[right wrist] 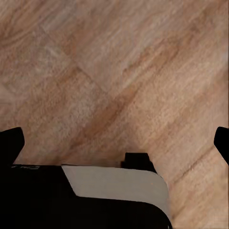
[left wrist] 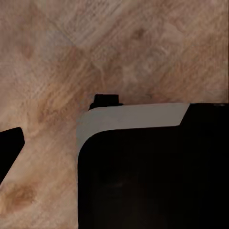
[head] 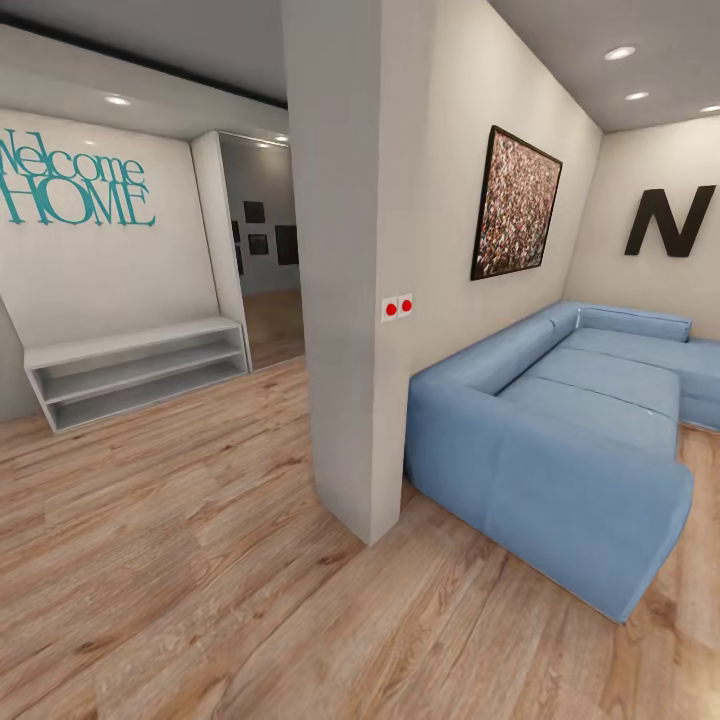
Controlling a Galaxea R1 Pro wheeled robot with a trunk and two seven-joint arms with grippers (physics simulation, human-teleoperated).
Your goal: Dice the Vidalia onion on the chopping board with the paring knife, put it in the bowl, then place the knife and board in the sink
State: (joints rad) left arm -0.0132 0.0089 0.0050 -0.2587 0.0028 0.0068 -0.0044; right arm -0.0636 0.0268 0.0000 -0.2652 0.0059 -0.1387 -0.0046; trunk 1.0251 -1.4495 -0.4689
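In the head view we look into a living area, not a kitchen: a wood-plank floor [head: 200, 580] runs across the frame, a white pillar [head: 345, 270] stands at centre with a small plate carrying two red dots [head: 397, 307] on its side, and a blue sectional sofa [head: 570, 430] sits against the wall to the right of it. Above the sofa hangs a dark-framed speckled picture [head: 515, 203], and a large black letter N [head: 668, 222] is fixed to the far wall. To the left we see a low white open shelf unit [head: 140, 368] under teal "Welcome HOME" lettering [head: 75, 180], beside a doorway leading to a darker hallway. None of the task's things appear in these views — the sink, board, knife and bowl cannot be located from here. The wrist views add what the head view lacks: each looks down at the floor planks over a dark, white-edged part of the robot's body [left wrist: 143, 167]. In the right wrist view, dark fingertips [right wrist: 9, 143] of the right tool [right wrist: 114, 143] sit at opposite edges, so it is spread wide and empty. For the left tool [left wrist: 114, 143] one dark fingertip [left wrist: 9, 143] shows — we cannot tell its state.
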